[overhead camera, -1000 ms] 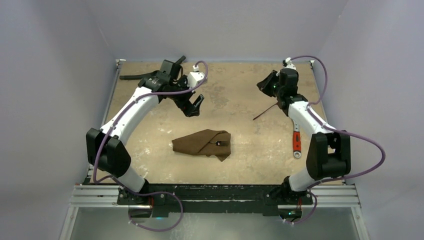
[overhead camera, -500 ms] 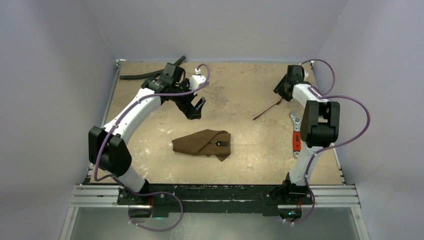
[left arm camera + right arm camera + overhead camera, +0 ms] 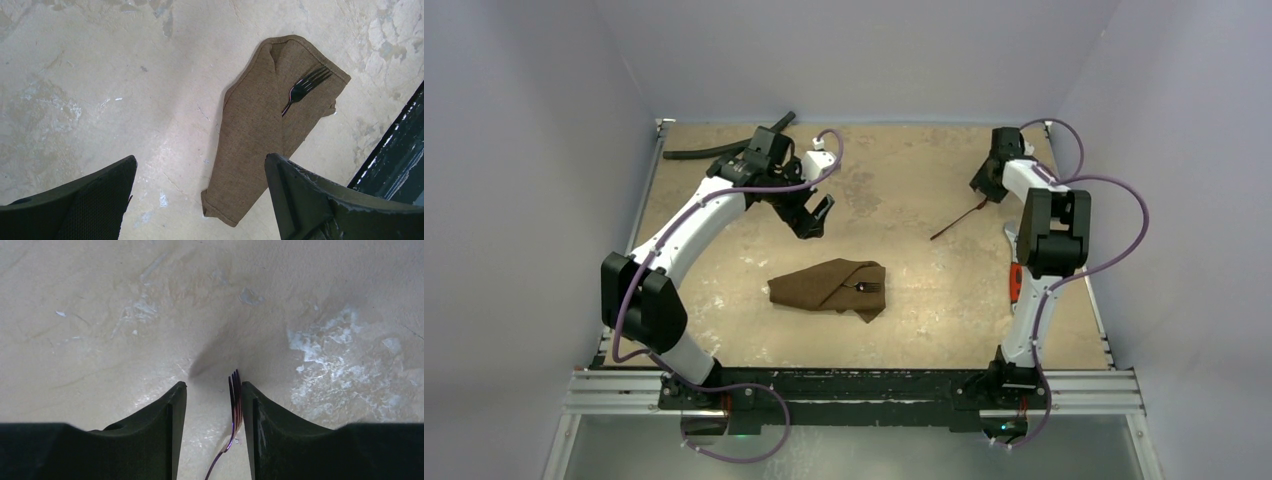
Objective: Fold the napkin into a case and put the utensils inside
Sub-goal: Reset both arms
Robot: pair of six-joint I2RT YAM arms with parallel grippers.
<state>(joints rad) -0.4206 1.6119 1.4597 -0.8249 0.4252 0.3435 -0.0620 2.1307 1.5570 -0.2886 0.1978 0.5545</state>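
Observation:
The brown napkin (image 3: 824,285) (image 3: 270,125) lies folded in the middle of the table. A dark fork (image 3: 869,287) (image 3: 302,89) rests in its fold, tines sticking out. A second fork (image 3: 956,222) (image 3: 235,395) lies on the bare table at the far right. My right gripper (image 3: 989,182) (image 3: 212,386) is down over its tine end, open. The tines lean on the right finger and there is a gap to the left finger. My left gripper (image 3: 814,215) (image 3: 200,157) hangs wide open and empty above the table, just beyond the napkin.
An orange-handled wrench (image 3: 1017,285) lies along the right edge under the right arm. A black hose (image 3: 714,152) lies at the far left corner. The black front rail (image 3: 395,150) runs close to the napkin's near side.
The right arm has folded up toward the far right corner, and its jaws have gone from shut to open around the fork's tines. The left arm has barely shifted.

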